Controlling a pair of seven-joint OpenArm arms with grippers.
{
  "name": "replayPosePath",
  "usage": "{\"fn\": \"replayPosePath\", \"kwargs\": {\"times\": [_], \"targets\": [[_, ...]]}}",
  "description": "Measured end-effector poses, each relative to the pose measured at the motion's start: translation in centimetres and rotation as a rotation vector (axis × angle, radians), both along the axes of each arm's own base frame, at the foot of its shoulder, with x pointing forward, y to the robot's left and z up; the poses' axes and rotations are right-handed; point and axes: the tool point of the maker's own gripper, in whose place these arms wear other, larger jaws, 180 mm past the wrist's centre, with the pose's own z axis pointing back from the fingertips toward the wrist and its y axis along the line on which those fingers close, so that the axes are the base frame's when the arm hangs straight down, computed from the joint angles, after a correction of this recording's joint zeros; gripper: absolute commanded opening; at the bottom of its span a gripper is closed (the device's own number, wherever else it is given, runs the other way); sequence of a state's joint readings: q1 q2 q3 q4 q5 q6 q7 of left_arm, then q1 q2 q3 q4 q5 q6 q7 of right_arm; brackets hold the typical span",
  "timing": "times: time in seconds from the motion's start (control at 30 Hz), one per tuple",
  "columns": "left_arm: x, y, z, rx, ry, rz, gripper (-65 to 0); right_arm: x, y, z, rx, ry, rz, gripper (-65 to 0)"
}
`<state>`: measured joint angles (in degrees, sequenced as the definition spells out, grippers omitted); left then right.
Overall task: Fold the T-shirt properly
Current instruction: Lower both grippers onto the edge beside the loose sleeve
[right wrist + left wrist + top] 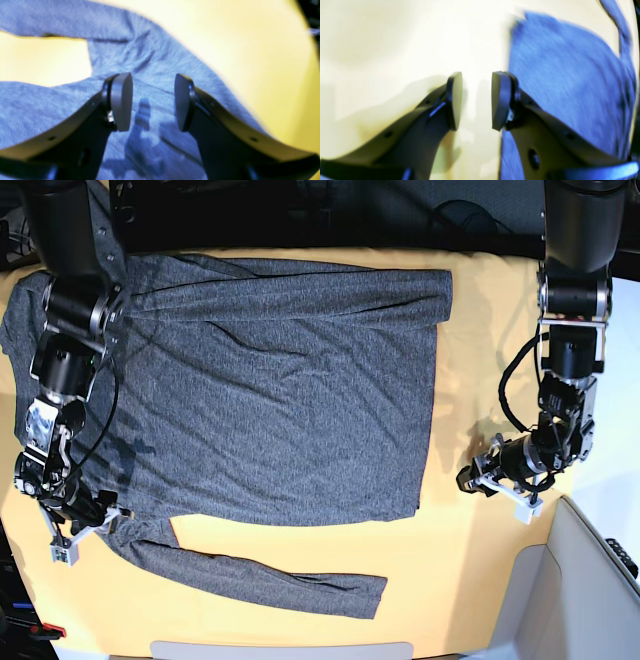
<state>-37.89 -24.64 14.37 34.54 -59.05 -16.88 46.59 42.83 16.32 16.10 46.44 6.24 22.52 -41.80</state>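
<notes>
item: t-shirt (270, 380), spread flat for folding. my left pincer (477, 100) and right pincer (153, 101): both agape, empty, flanking it.

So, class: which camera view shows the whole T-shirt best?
The base view: the T-shirt lies spread out there, both sleeves visible. The left wrist view catches one blurred edge; the right wrist view only its fabric around the armpit.

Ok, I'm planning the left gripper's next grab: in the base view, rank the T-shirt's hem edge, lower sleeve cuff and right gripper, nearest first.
From the left gripper:
1. T-shirt hem edge, just beside it.
2. Lower sleeve cuff, toward the view's bottom.
3. Right gripper, across the whole shirt, on the opposite side.
</notes>
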Motion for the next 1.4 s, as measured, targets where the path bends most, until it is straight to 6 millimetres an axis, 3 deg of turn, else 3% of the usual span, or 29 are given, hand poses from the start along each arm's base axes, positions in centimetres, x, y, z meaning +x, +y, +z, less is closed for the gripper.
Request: {"fn": "replayPosePath", "kwargs": {"times": [0.1,0.23,0.4,0.6,0.83,1.2,1.4], "targets": [[0.8,0.0,-0.9,-0.010,-0.007,0.066,-45.6,1.1,0.9,-0.6,0.047,0.017,0.004,-38.2],[1.8,0.1,-1.4,-0.030,-0.049,0.144,-45.5,2.3,1.7,0.7,0.060,-0.025,0.008,-38.2],[3.1,0.4,-1.7,-0.052,-0.082,0.245,-45.5,2.5,3.2,0.3,0.077,-0.015,0.027,-38.2],[3.8,-1.8,-1.6,-0.075,-0.076,0.228,-45.5,2.3,3.5,-0.2,0.081,-0.006,0.031,-38.2],[4.3,-4.3,-1.5,-0.103,-0.076,0.208,-45.5,1.1,3.6,-2.2,0.083,0.034,0.031,-38.2],[4.3,-9.2,-1.5,-0.165,-0.050,0.137,-45.5,0.9,3.6,-2.5,0.084,0.038,0.030,-38.2],[4.3,-10.0,-1.5,-0.175,-0.050,0.126,-45.5,0.6,3.7,-3.0,0.084,0.044,0.030,-38.2]]}}
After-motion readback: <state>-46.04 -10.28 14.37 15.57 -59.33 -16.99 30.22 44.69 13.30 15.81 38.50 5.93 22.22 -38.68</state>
